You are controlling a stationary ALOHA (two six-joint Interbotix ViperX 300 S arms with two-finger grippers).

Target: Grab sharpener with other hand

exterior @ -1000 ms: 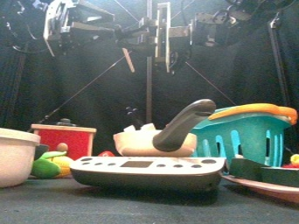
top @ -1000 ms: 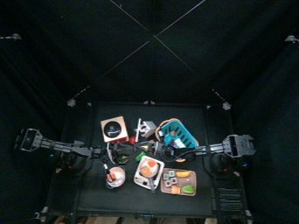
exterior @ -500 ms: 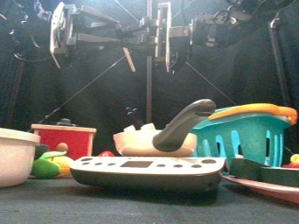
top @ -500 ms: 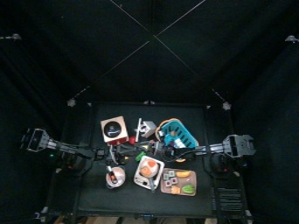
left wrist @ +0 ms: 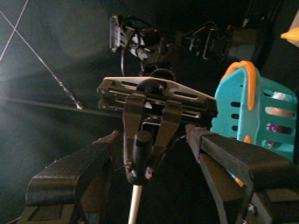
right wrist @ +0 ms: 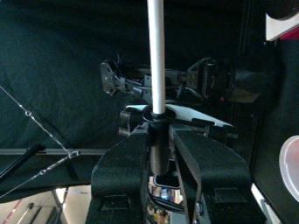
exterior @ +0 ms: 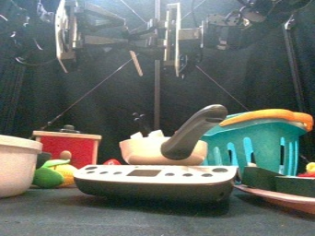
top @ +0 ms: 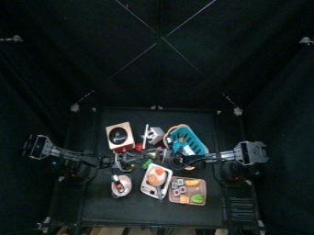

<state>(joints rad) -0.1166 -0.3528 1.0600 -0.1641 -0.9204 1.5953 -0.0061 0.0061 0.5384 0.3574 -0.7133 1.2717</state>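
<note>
The sharpener is a thin pale rod [exterior: 133, 63] on a dark handle. It hangs slanted, high above the table, between the two grippers. My right gripper [exterior: 172, 41] is shut on the handle. In the right wrist view the rod [right wrist: 155, 52] rises from between the jaws of the right gripper [right wrist: 158, 166]. My left gripper [exterior: 68, 32] is open and faces the right one from the left, apart from the rod. In the left wrist view the wide-spread jaws of the left gripper [left wrist: 158, 140] flank the rod [left wrist: 135, 199] and the right gripper [left wrist: 149, 92] holding it.
Below the arms stand a red box [exterior: 68, 147], a white bowl [exterior: 15, 164], a grey flat device [exterior: 154, 180], a white dish with a dark handle [exterior: 185, 134], a teal basket [exterior: 259, 138] and a plate [exterior: 277, 191].
The left gripper has shifted slightly to the right, towards the right gripper. The right gripper and the sharpener have stayed in place.
</note>
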